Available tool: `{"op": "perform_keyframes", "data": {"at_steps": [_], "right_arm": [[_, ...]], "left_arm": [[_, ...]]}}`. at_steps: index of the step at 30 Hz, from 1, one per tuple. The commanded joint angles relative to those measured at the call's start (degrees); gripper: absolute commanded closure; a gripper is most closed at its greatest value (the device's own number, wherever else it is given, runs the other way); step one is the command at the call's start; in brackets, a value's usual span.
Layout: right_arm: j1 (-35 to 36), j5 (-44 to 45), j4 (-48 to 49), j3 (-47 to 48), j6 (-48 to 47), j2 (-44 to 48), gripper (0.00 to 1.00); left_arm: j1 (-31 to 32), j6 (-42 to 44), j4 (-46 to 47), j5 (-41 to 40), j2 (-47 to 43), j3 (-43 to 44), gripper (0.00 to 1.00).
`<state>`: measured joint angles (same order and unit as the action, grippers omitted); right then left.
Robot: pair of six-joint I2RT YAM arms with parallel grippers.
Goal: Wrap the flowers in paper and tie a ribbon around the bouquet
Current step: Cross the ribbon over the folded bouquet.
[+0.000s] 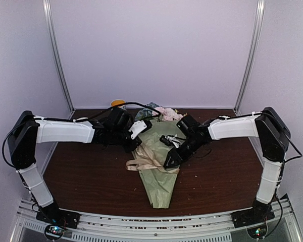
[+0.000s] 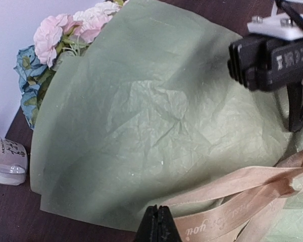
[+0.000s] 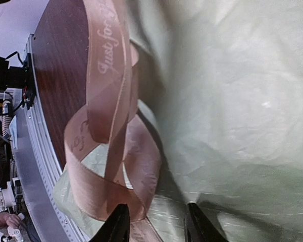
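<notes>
Sage-green paper forms one bouquet [image 1: 160, 169] lying on the bench [image 1: 86, 176], with blooms [image 2: 55, 33] at the far end and the tip toward the near edge. One beige ribbon [image 1: 144, 162] crosses its middle, with loops on the left side. Two claws: left claw [image 2: 156, 228] closed tight, apparently pinching a ribbon strand, contact partly cropped; right claw [image 3: 157, 224] part-open over the loops, gripping nothing.
</notes>
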<state>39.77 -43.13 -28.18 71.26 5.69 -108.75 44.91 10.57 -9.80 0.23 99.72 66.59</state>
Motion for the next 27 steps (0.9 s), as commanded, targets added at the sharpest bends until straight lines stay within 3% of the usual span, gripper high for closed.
{"op": "perform_keyframes", "data": {"at_steps": [1, 12, 17, 27], "right_arm": [[-2.3, 7.6, 2.2, 1.8, 5.2, 1.3, 0.62], [-2.8, 5.9, 3.8, 0.6, 6.5, 1.7, 0.64], [-1.4, 5.3, 8.0, -3.3, 7.5, 6.8, 0.63], [5.3, 18.5, 8.8, -5.4, 5.6, 10.4, 0.54]], "left_arm": [[-1.3, -1.6, 3.9, 1.2, 2.4, 2.5, 1.00], [-2.4, -2.4, 4.9, 2.4, 5.3, 3.3, 1.00], [-2.5, -2.6, 4.7, 2.7, 5.7, 3.3, 1.00], [-2.8, -3.3, 5.0, 3.1, 5.8, 2.7, 1.00]]}}
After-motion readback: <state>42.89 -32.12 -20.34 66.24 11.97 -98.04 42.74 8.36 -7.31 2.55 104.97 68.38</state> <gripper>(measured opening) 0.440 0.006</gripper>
